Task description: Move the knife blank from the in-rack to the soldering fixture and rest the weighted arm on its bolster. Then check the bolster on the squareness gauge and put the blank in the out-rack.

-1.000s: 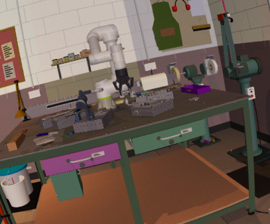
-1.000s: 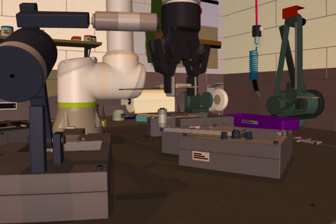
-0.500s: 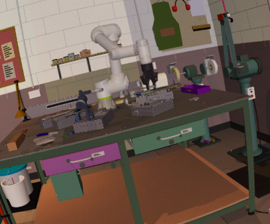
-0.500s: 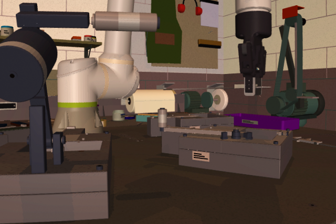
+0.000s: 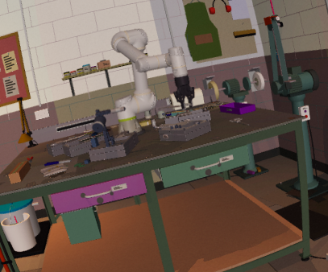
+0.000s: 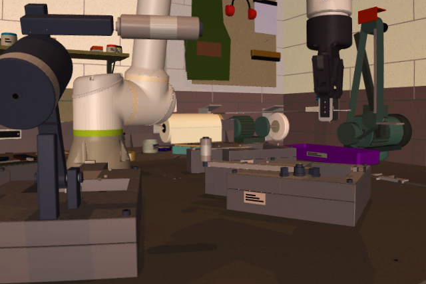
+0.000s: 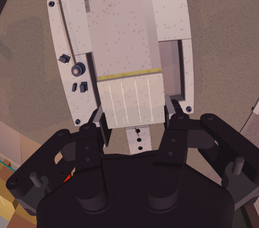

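Observation:
My gripper [image 7: 134, 118] is closed on the knife blank [image 7: 125, 41], gripping it across the ribbed bolster [image 7: 131, 100], with the wide blade running away from me. I hang well above the bench over a grey block with pegs, the squareness gauge [image 6: 297, 184], which sits on the right half of the bench. In the second side camera the blank [image 6: 325, 109] shows edge-on as a thin level strip between my fingers [image 6: 326, 110]. The soldering fixture [image 5: 107, 149] with its dark weighted arm [image 6: 65, 25] stands to the left. The short tang with three holes points back toward my palm.
A belt grinder [image 6: 373, 126] stands on its pedestal off the bench's right end. A purple tray [image 6: 335, 153] lies behind the gauge block, and a buffing motor with wheels [image 6: 258, 126] sits along the back wall. Grey racks [image 5: 69, 147] lie on the bench's left part.

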Controlling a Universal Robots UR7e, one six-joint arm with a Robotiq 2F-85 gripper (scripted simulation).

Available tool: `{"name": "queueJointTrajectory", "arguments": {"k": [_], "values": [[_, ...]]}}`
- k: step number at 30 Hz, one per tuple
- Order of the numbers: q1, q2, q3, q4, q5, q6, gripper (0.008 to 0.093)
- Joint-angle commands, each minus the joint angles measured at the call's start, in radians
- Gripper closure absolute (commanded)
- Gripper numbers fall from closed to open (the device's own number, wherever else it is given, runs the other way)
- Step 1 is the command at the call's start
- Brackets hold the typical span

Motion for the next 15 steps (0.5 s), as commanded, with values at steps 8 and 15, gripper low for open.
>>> {"name": "queueJointTrajectory", "arguments": {"k": [8,15], "values": [[0.001,0.002,0.002,-0.007,0.0,0.0,0.0934],[0.001,0.028,0.03,-0.06,0.0,0.0,0.0934]]}}
